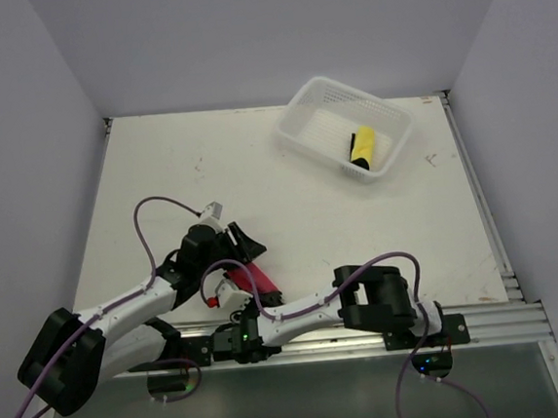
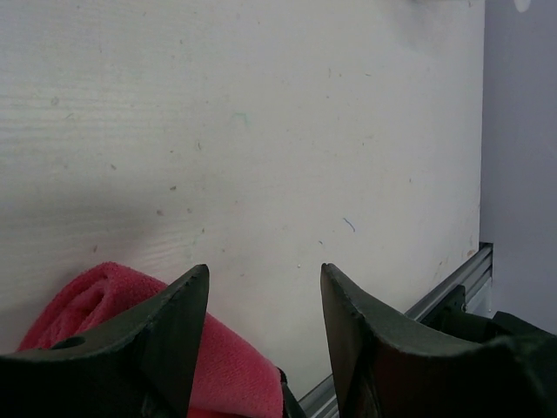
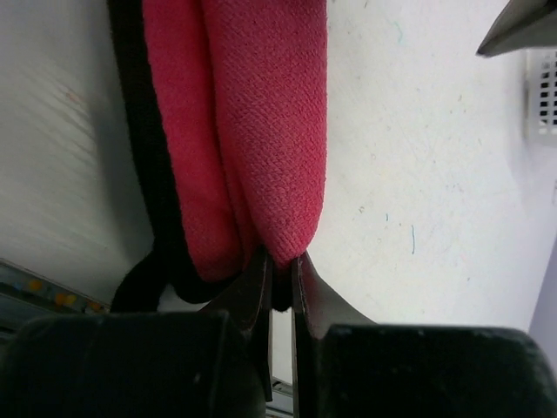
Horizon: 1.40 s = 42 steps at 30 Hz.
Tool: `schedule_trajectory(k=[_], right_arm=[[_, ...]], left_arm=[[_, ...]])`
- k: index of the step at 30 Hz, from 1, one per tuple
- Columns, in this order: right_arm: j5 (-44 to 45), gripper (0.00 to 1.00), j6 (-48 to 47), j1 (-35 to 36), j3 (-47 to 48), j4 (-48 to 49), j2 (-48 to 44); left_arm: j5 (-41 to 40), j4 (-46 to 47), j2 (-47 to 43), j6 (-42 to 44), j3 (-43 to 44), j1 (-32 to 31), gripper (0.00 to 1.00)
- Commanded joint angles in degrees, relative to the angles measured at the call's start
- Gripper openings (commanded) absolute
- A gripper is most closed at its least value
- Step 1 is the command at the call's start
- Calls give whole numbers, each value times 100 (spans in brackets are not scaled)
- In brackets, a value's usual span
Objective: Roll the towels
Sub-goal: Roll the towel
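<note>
- Rolling the red towel (image 1: pixel 256 281) was judged the step in hand. It lay bunched in a long fold at the table's (image 1: pixel 256 172) 6 o'clock edge, just ahead of the arm bases.
- Right gripper (image 3: pixel 280 279) was pinched almost closed on the towel's end. Pink cloth with a dark border ran from the jaws toward 12 o'clock in the wrist view.
- Left gripper (image 2: pixel 264 296) stood roughly half open and empty, close above the towel. Cloth showed under its finger at 8 o'clock; contact could not be told.
- Yellow towel (image 1: pixel 362 147) sat rolled in the basket (image 1: pixel 296 119) at 1 o'clock, well apart.
- Next move, as judged: bring the left jaws down on the free fold while the right kept its pinch, keeping the layers tight. Loose layers could spring open.
</note>
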Motion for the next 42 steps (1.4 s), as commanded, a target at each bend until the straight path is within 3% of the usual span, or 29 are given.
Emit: schedule_trajectory(k=[1,8,16,22,28,30,38,41,42], right_arm=[[478,0,164,188,580,-809,426],[787,0,191,372,1407,-1732,1270],[822,1,164,390,1460,-1741,1314],[717,17,226,390,1329,-1663,1060],[498,42,33,355,819,-1145,76],[348,46,-90,355,608,-995,-345],[-1189,50,-618,128,-954,779,-2419],[-2417,46,-566,-511,-1674,1622,-3289],[-3291,44,-530,-767,-1886,1929,-3457]], left_arm=[[273,217,-111,-170,-297,31,58],[282,314,-515,-434,-912,-13,58],[168,919,-174,-531,-1677,-13,58],[36,1447,477,-627,-1915,-22,58],[-61,1729,671,-707,-2152,-13,57],[-78,1730,662,-707,-2170,-13,57],[-131,1923,610,-698,-2311,-22,57],[-149,1940,601,-689,-2337,-22,57],[-149,1967,592,-689,-2355,-22,57]])
